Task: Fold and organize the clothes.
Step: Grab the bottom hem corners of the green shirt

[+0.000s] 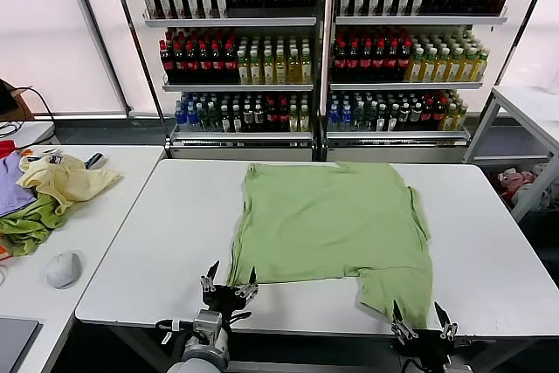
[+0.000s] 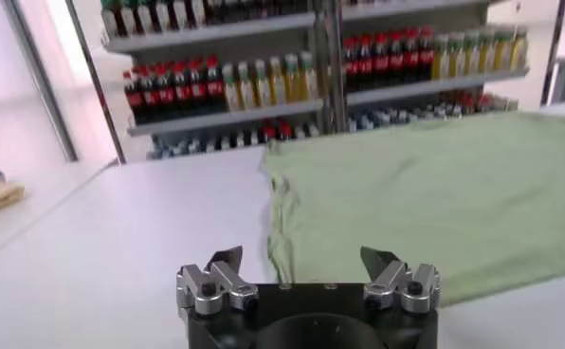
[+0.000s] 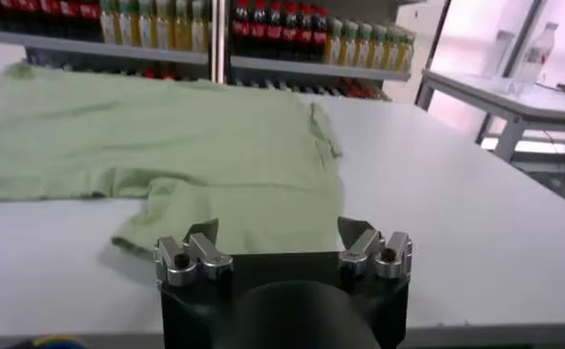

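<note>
Both grippers hover at the table's (image 1: 489, 216) near edge, jaws apart and empty: the left gripper (image 1: 228, 284) by the shirt's (image 1: 332, 224) near-left corner, the right gripper (image 1: 420, 320) by the near sleeve. The shirt lies flat, unfolded; all folding seems left.

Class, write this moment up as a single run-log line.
T-shirt: spread on white table, unfolded | left hand: open, at near-left hem corner | right hand: open, at sleeve on near edge

Bright, even daylight; wrist views softly blurred.
</note>
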{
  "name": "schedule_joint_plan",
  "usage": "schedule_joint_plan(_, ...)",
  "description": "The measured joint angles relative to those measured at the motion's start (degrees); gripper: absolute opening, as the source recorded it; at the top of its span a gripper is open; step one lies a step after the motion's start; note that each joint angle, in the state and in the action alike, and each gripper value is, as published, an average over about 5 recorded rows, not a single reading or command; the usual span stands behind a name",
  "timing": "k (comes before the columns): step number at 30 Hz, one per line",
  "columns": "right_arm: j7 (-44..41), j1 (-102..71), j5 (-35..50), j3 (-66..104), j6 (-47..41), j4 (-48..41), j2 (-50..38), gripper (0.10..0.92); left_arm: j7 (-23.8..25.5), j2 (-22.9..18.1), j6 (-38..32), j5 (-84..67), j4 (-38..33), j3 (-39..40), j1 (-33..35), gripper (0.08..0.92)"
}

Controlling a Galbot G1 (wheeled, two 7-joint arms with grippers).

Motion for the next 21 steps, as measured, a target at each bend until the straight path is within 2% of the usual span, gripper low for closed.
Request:
schedule_joint_plan(4,0.14,0.24,0.20,-0.02,-0.36,-0.52,0.20,0.823,-0.36,0.31,1.21,-1.14,1.18,0.10,-1.11,0.794)
schedule_joint_plan(8,0.29,0.54,0.77,0.13,-0.71,-1.24,0.32,0.800,-0.90,0.62,2.34,-2.65,2.73,0.19,-2.24,0.694)
schedule_joint_plan(21,0.14,0.92,5.73,0.37,-2.52,-2.22,-0.29,0.468,-1.23,1.97,3.49,-8.96,3.82,0.44,-2.31,0.313)
